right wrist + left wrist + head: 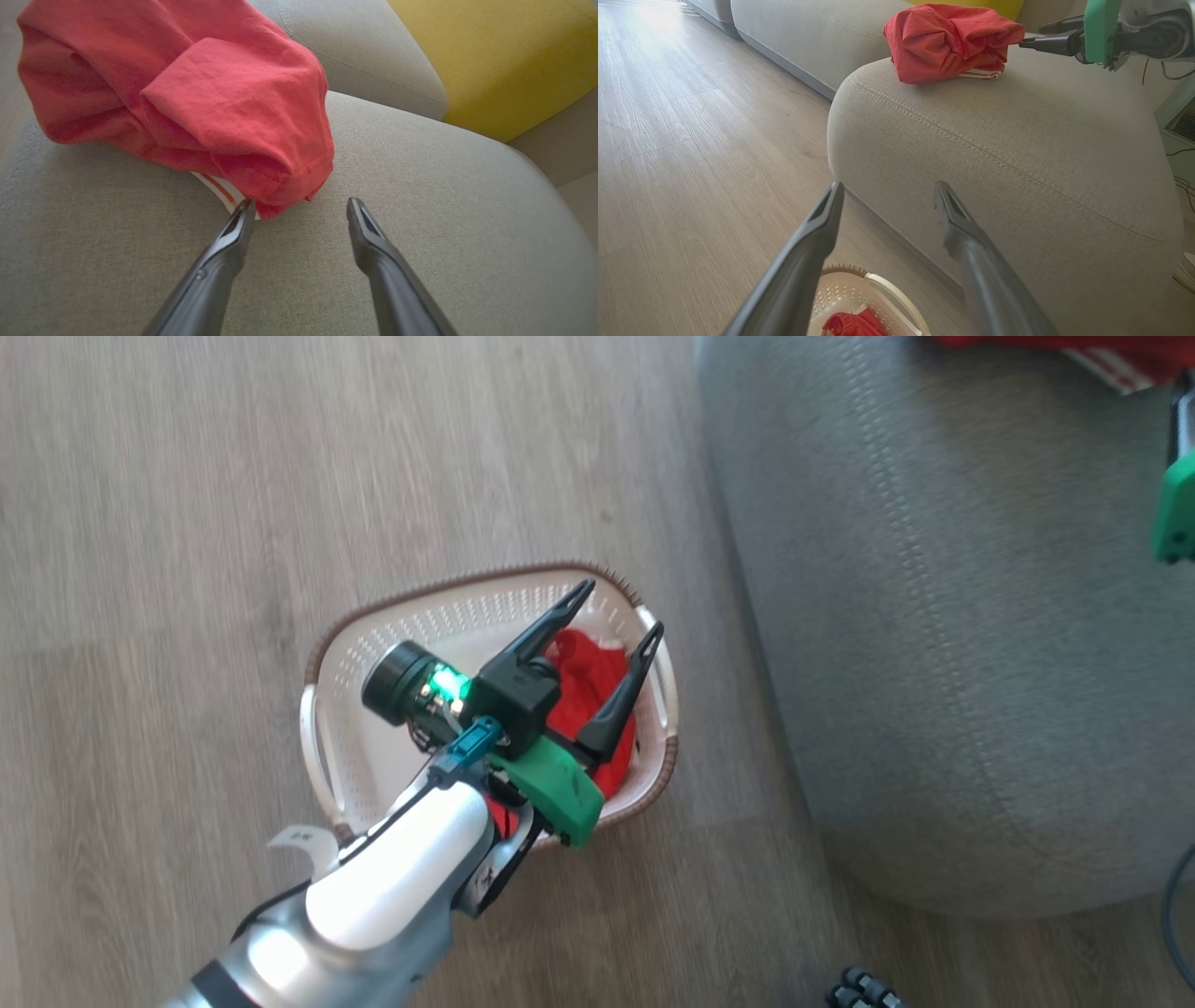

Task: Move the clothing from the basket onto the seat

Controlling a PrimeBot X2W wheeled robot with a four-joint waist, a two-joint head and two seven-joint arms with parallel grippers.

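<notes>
**Clerk:** Item one, the clothing. Where does it lie?

**Checker:** In two lots. First red garment (187,93): bunched on the seat (420,210), on top of the rounded grey cushion, with a strip of white trim showing beneath it. Second red garment (597,681): crumpled in the basket (355,756), toward its right side, not yet moved.

**Clerk:** Basket, location?

**Checker:** On the wooden floor (187,523), just left of the seat.

**Clerk:** Tools?

**Checker:** Right gripper (301,203): jaws apart, nothing between them, low over the cushion. One fingertip (245,212) is at the hem of the first red garment, touching it or just beside it; I cannot tell which. Left gripper (624,606): jaws wide apart and empty, poised over the basket above the second red garment, clear of the cloth.

**Clerk:** Other entries?

**Checker:** Yellow cushion (504,60): far back on the seat, beyond the first red garment. Not part of the job.

**Clerk:** Balance?

**Checker:** By my reckoning, half done: one piece delivered, one outstanding. Left to do: lower the left gripper into the basket, close it on the cloth, lift that clear of the rim and carry it right to the seat. Whether anything lies under the red cloth in the basket cannot be told.
</notes>
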